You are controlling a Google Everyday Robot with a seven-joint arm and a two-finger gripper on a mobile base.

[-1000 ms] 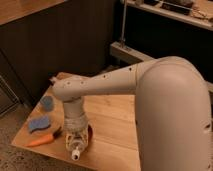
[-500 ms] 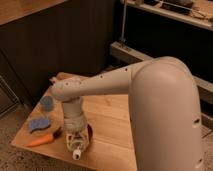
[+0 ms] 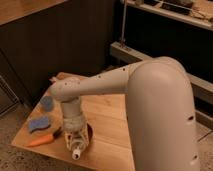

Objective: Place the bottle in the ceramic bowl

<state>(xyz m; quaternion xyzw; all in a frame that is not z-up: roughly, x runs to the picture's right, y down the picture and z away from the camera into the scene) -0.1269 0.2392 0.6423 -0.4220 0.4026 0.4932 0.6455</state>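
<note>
My gripper (image 3: 75,144) slants down at the front of the wooden table (image 3: 107,120), with the arm reaching in from the right. It is wide open at the bottle (image 3: 76,152), a small clear bottle whose white cap points down toward the front. The ceramic bowl (image 3: 90,136) is glossy reddish-brown. It sits right under and behind the gripper, and only its right rim shows. The bottle is at the bowl's front left edge. I cannot tell whether it touches the bowl.
An orange carrot (image 3: 42,140) lies left of the gripper near the table's front edge. A blue sponge (image 3: 37,123) and a small blue round object (image 3: 46,103) lie further left. A dark wall and metal shelving (image 3: 165,55) stand behind the table.
The gripper has opened wide; almost nothing else has changed. The gripper stays over the bowl with the bottle at its tip, and the cap sits perhaps slightly lower.
</note>
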